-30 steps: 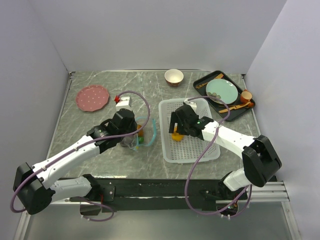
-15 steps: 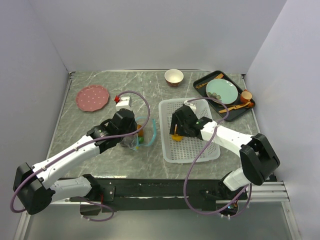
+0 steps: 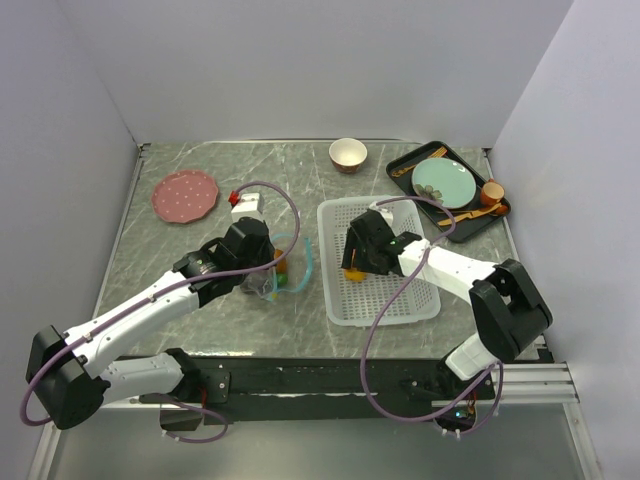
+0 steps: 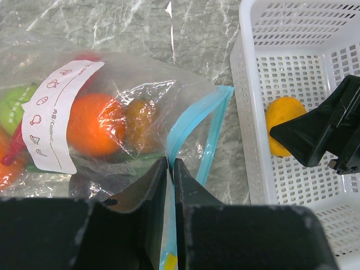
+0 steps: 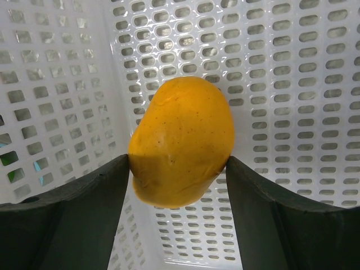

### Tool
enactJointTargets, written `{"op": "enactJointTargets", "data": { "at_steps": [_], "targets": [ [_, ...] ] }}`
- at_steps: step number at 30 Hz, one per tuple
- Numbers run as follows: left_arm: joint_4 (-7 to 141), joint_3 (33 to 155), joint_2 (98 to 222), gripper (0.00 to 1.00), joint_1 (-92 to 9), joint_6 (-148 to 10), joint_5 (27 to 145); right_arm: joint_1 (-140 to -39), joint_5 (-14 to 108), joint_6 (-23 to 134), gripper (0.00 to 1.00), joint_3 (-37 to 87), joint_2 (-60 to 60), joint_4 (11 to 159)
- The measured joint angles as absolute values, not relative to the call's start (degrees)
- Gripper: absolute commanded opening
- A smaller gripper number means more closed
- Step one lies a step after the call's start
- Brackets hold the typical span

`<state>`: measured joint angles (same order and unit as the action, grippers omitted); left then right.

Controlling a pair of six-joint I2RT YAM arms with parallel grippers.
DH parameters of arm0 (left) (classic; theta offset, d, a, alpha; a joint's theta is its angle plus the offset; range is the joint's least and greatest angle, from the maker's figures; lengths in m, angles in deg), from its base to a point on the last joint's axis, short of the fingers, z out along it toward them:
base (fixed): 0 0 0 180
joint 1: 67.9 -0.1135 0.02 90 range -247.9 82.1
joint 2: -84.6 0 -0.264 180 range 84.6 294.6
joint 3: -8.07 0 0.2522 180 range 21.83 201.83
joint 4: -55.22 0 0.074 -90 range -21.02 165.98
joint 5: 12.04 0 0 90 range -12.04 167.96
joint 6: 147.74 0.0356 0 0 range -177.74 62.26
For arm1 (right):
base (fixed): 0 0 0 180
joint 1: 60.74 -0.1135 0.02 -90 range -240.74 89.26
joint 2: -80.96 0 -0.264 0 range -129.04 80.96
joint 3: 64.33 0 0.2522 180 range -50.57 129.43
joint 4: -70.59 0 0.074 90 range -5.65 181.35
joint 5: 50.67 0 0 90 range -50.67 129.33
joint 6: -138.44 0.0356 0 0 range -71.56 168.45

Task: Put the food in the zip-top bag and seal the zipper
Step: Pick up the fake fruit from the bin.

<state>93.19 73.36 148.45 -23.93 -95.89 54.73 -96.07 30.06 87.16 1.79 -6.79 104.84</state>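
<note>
The clear zip-top bag [image 3: 262, 275] lies left of the white basket and also shows in the left wrist view [image 4: 129, 90]. It holds an orange [image 4: 93, 124], a brown kiwi [image 4: 140, 121], a green apple [image 4: 14, 101] and something red. My left gripper [image 3: 277, 268] [image 4: 171, 163] is shut on the bag's mouth edge at the teal-blue zipper [image 4: 194, 126], and the mouth stands open. My right gripper [image 3: 352, 266] [image 5: 179, 163] is inside the basket, closing on the yellow fruit [image 5: 183, 140] [image 4: 284, 124], both fingers touching it, close to the basket's left wall.
The white mesh basket [image 3: 400, 305] [image 5: 292, 84] stands right of the bag. A pink plate [image 3: 185, 194] is at far left and a small bowl [image 3: 347, 154] at the back. A black tray [image 3: 480, 222] at back right holds a teal plate, wooden spoons and a small brown cup [image 3: 491, 190].
My right arm's elbow has swung a little to the left while its gripper stays on the yellow fruit in the basket. The left arm and the bag have not moved.
</note>
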Motion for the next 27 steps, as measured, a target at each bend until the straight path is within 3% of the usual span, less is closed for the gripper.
{"op": "enactJointTargets", "data": {
  "at_steps": [6,11,27],
  "targets": [
    [93.2,73.4,148.5,0.16,-23.9,-95.9,54.7,-95.9,30.8,87.2,0.57,1.6,-6.8,104.3],
    [93.2,73.4,148.5,0.15,-23.9,-95.9,54.8,-95.7,31.1,87.1,0.38,1.5,-6.7,104.0],
    [92.3,73.4,148.5,0.13,-23.9,-96.0,55.3,-95.6,32.6,84.4,0.33,1.1,0.4,106.9]
  ]
}}
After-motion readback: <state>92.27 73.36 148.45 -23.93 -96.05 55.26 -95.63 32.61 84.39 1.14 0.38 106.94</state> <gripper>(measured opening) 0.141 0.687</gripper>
